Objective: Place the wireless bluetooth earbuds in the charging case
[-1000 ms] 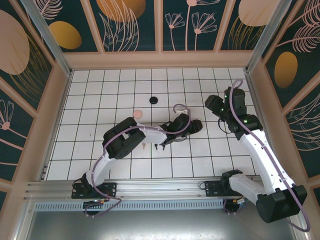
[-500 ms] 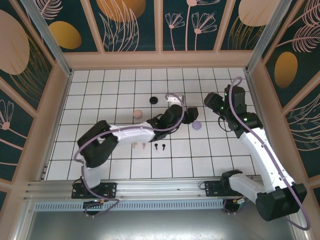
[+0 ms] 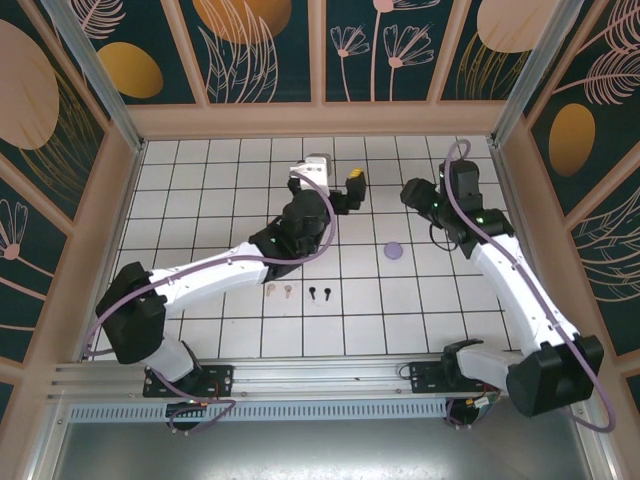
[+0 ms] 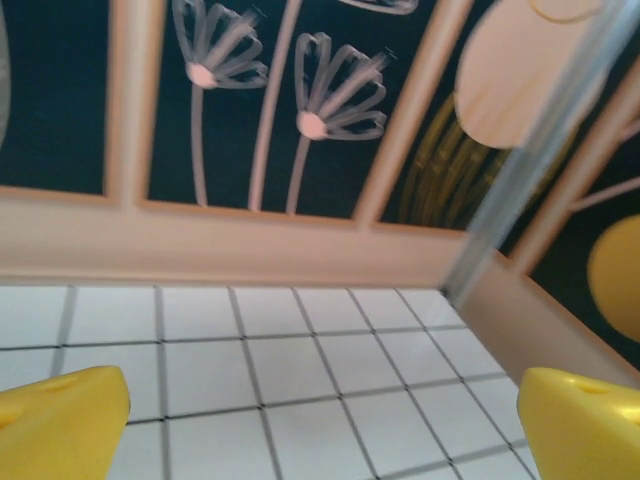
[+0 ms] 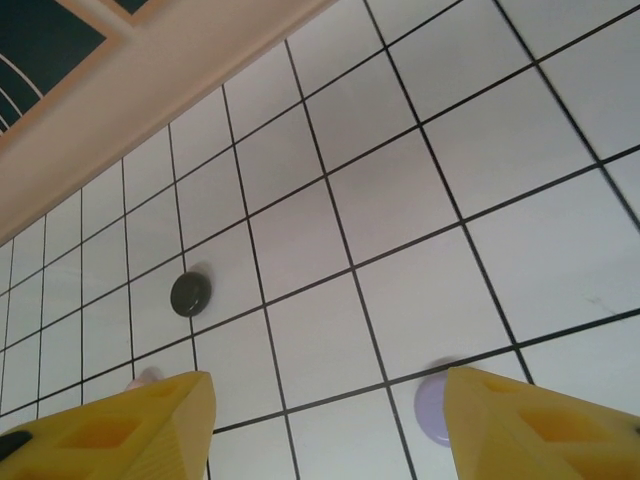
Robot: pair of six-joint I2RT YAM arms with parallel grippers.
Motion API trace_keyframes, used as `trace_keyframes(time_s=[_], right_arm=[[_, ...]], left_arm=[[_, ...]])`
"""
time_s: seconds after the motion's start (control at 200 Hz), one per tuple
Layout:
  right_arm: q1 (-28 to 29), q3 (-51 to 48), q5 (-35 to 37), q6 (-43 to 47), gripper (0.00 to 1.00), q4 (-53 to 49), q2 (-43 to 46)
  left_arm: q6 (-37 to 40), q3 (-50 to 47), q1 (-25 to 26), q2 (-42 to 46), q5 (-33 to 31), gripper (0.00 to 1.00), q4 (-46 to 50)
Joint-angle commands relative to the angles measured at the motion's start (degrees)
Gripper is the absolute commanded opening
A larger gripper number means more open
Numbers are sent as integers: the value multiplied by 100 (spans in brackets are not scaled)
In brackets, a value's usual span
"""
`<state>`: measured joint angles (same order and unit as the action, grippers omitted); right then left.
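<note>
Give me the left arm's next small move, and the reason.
Probably swing the left pincer to the left, still raised high, away from the middle of the table. Its jaws stand wide open and empty, aimed at the back wall, while the buds lie loose on the tiled floor, nearer the arm bases.

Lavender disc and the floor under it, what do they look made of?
The lavender disc looks like smooth matte plastic: even colour, no glare. The floor looks like white ceramic tile or a tile-patterned sheet: dark grid lines, faint sheen; I can't tell which.
</note>
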<state>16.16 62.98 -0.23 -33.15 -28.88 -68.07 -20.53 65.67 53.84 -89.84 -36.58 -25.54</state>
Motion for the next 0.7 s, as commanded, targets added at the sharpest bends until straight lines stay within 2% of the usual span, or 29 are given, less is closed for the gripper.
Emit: trace_keyframes(time_s=[0.0, 0.085, 0.265, 0.4, 0.525, 0.696], right_arm=[[348, 410, -128, 71, 63, 68, -396], [702, 689, -16, 50, 64, 41, -826], [1333, 1521, 83, -104, 65, -197, -2013], [1651, 2386, 256, -178, 68, -537, -3088], [1826, 3082, 334, -388, 72, -705, -3988], [1986, 3986, 450, -709, 73, -812, -5050]], left_arm=[[-9, -345, -373, 364, -419, 99, -74], [-313, -634, -657, 627, -360, 99, -62], [-332, -1394, -928, 1120, -1019, 99, -588], [-808, -1814, -1298, 1551, -1075, 99, -586], [-1423, -1803, -1791, 1765, -649, 99, 161], [-1665, -1921, -2221, 1894, -20, 99, 322]])
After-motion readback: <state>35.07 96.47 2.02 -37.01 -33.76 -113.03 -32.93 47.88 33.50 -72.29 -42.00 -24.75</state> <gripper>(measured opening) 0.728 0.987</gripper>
